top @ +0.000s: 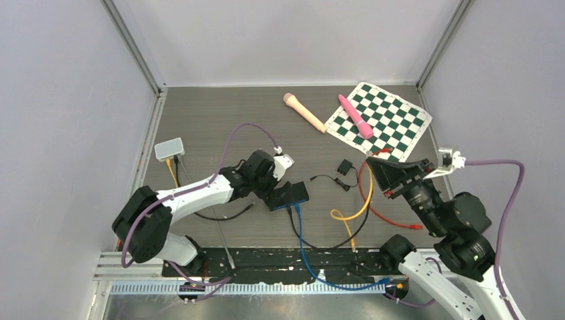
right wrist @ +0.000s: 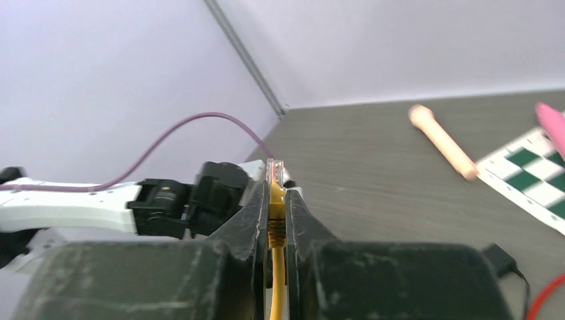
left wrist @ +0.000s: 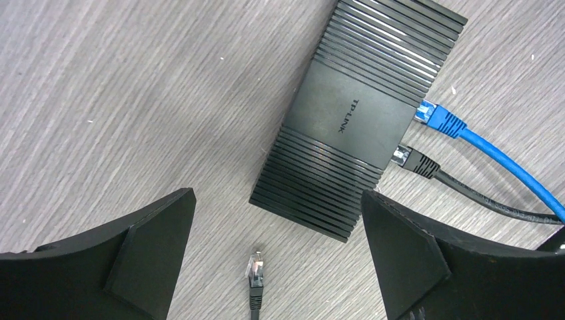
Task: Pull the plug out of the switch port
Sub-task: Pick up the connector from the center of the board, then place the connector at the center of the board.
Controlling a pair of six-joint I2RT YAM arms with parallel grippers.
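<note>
Right hand clamps yellow plug aloft; left hand gapes over switch edge.

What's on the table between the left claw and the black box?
A loose black plug on its cable, lying on the table just short of the box. The left wrist view shows it.

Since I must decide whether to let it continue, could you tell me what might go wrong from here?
The right gripper's jaws clamp the yellow plug, whose yellow cable loops beside a red cable; pulling it away may snag that. The left gripper hangs open over the TP-Link switch, not holding it, so a tug on its blue cable could slide it.
</note>
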